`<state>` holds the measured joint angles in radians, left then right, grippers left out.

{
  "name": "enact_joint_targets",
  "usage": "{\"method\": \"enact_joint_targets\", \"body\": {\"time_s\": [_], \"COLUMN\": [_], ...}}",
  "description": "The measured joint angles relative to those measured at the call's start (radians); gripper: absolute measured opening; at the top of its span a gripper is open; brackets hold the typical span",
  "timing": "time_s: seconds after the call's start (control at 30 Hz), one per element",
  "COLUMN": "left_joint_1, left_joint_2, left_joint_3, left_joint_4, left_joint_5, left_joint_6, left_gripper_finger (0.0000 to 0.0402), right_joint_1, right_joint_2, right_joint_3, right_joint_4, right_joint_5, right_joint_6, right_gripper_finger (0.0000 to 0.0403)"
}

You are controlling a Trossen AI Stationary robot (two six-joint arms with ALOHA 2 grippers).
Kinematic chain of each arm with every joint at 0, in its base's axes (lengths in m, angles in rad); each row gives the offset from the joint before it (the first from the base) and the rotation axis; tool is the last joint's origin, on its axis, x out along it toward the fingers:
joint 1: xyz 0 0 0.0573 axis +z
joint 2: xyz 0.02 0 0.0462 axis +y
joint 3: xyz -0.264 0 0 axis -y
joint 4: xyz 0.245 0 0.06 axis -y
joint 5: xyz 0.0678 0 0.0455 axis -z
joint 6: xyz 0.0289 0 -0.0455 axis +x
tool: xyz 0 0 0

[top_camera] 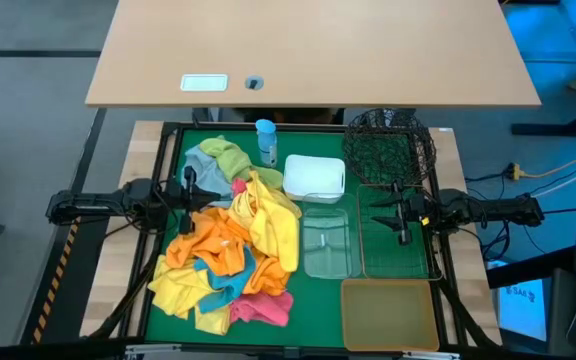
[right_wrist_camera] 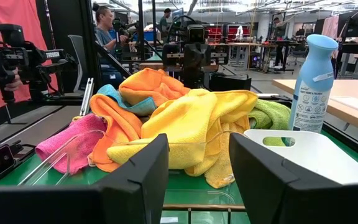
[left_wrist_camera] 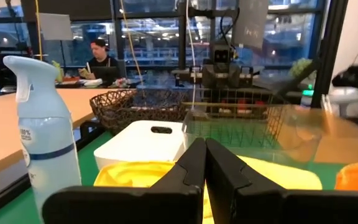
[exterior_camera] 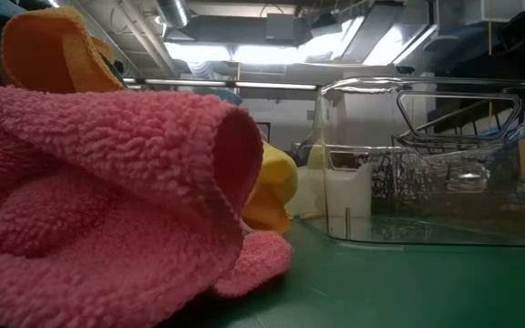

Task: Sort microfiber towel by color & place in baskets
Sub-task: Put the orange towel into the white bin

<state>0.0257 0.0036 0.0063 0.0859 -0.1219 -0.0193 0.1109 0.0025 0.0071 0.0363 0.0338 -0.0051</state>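
The green mat [top_camera: 318, 295] is in the lower middle of the frame in the high view, and nothing seems to be sorted yet: the whole heap of microfiber towels [top_camera: 233, 250] is lying at centre-left, yellow and orange on top, pink at the bottom edge, teal peeking through, light green and grey-blue toward the upper part. All five baskets are sitting empty on the right half: the amber tub [top_camera: 390, 314] at the lower right, the rectangular wire basket [top_camera: 398, 235] above it, the clear tub [top_camera: 327, 241] just beside that, the black round mesh basket [top_camera: 389, 146] at the upper right, and the white tub [top_camera: 314, 177] near the middle. So every cloth is waiting to be moved. The left gripper [top_camera: 189, 180] is hovering at the upper left edge of the heap, fingers pressed together and gripping nothing. The right gripper [top_camera: 402, 222] is hanging over the wire basket, fingers parted and empty. A small blue-capped spray bottle [top_camera: 266, 141] is standing at top centre, outside the job.
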Motion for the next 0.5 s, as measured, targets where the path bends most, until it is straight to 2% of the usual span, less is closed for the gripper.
{"method": "enact_joint_targets", "body": {"time_s": [0.1,0.37,0.5], "left_joint_1": [0.000,0.000,0.000], "left_joint_2": [0.002,0.003,0.005], "left_joint_3": [0.000,0.000,0.028], "left_joint_4": [0.034,0.098,0.092], "left_joint_5": [0.000,-0.011,-0.016], "left_joint_6": [-0.052,-0.108,-0.178], "left_gripper_finger": [0.0018,0.0107,0.0136], "right_joint_1": [0.000,0.000,0.000], "right_joint_2": [0.000,0.000,0.000], "right_joint_3": [0.000,0.000,0.000], "right_joint_4": [0.000,0.000,0.000], "right_joint_5": [0.000,0.000,0.000], "right_joint_6": [0.000,0.000,0.000], "right_gripper_finger": [0.0170,0.0170,0.0170]}}
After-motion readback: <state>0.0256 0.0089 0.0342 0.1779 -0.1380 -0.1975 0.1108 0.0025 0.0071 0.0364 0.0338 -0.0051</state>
